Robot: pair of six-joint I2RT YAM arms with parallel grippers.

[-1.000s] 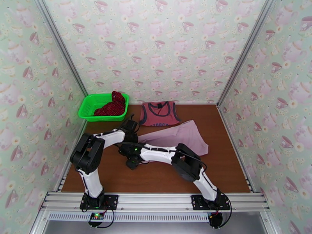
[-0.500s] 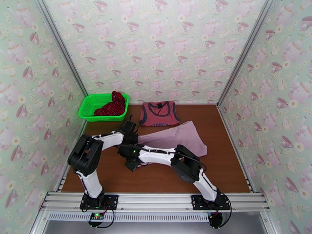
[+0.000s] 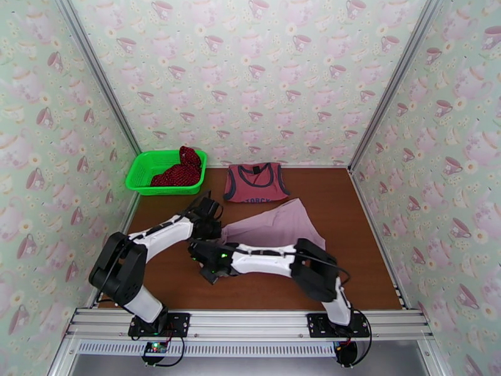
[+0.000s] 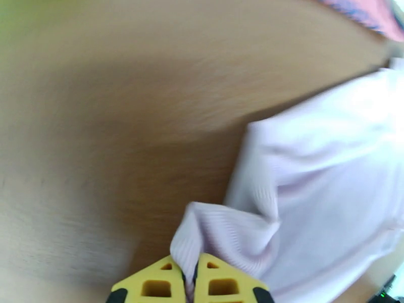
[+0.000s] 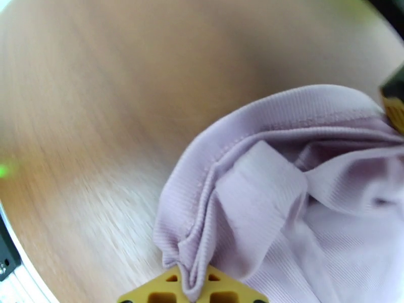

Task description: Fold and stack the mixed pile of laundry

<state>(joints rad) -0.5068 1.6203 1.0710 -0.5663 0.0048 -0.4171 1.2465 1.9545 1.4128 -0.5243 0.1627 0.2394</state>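
I have both tools closed down on the pale mauve-pink piece [image 3: 275, 225], which lies spread on the brown table [image 3: 250, 289] in front of the arms, with its left end gathered toward the two wrists. The left gripper [image 4: 191, 281] has its yellow fingers pinched together on a small peak of fabric at the cloth's corner. The right gripper [image 5: 194, 288] is clamped just as tight on a bunched, doubled hem nearby. My worry is how thin both bites are. Each holds only a narrow tuck right at the fingertips, so if I lift or spread quickly, the ribbed knit could slide out on one side and leave me with a lopsided drape. The right bite also looks to take in more than one layer, which I judge would pull a hidden fold along and spoil a flat lay. The two wrists sit close together at the cloth's left end, so a careless spread could knock one against the other. Farther back, the dusty-red tank top [image 3: 255, 183] lies flat just beyond the mauve piece, and dragging the cloth rearward could ruck it. The dark-red dotted cloth [image 3: 181, 170] sits in the green basket [image 3: 139, 178], well out of the way.
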